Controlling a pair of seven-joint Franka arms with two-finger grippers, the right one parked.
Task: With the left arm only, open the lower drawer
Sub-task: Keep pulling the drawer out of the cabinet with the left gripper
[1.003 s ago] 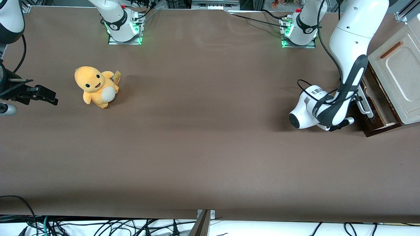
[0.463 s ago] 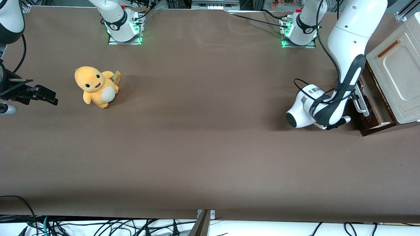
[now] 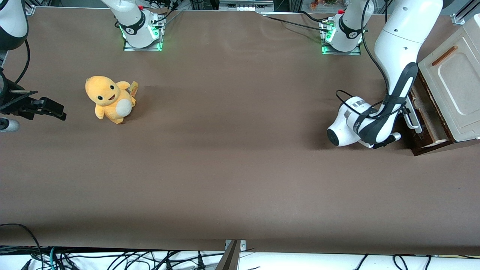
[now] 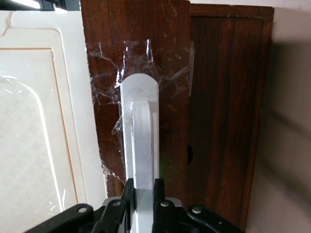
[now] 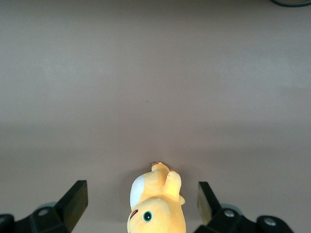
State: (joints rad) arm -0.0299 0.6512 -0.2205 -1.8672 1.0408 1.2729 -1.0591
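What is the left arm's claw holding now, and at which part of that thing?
The claw is shut on the lower drawer, gripping its white bar handle near one end, in front of the drawer.

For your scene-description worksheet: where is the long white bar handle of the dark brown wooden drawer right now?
The long white bar handle lies on the lower drawer front at the working arm's table end, clamped by the left arm's gripper.

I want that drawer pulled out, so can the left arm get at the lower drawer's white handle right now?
Yes, apparently: the left arm's gripper is already shut on the white bar handle of the lower drawer, which stands partly open, with nothing between them.
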